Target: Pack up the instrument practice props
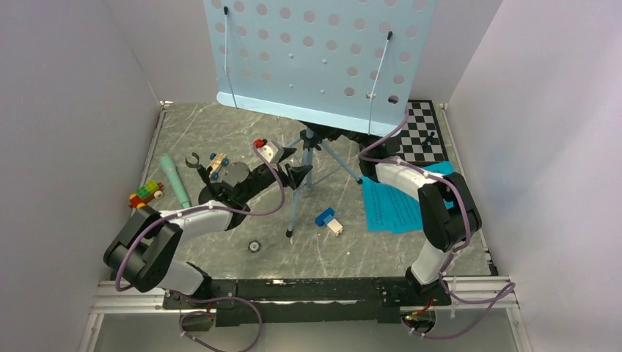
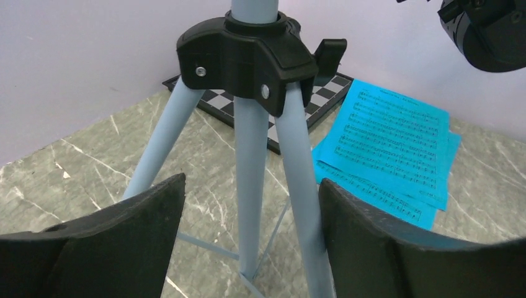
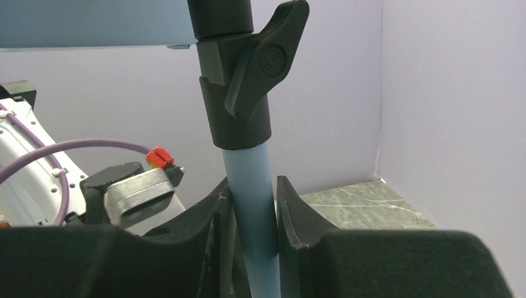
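Observation:
The pale-blue music stand stands mid-table, its perforated desk [image 1: 315,59] high over the tripod legs [image 1: 297,198]. My left gripper [image 1: 297,174] is open; in the left wrist view [image 2: 251,239] two legs [image 2: 251,186] stand between its fingers, just under the black hub [image 2: 245,56]. My right gripper [image 3: 251,217] is shut on the stand's pole [image 3: 248,180], just below the black clamp knob [image 3: 260,62]; the desk hides it from above. Two cyan sheet-music pages [image 1: 392,202] lie right of the stand [image 2: 391,143]. The mint-green microphone [image 1: 174,181] lies at the left. The black mic stand's clip [image 1: 194,160] shows beside my left arm.
A chessboard [image 1: 422,132] lies at the back right, behind the tripod [image 2: 322,99]. Toy cars sit at the left [image 1: 145,194] and near the mic stand [image 1: 216,163]. A blue-white block [image 1: 328,220] and a small ring [image 1: 254,246] lie in front. Walls close three sides.

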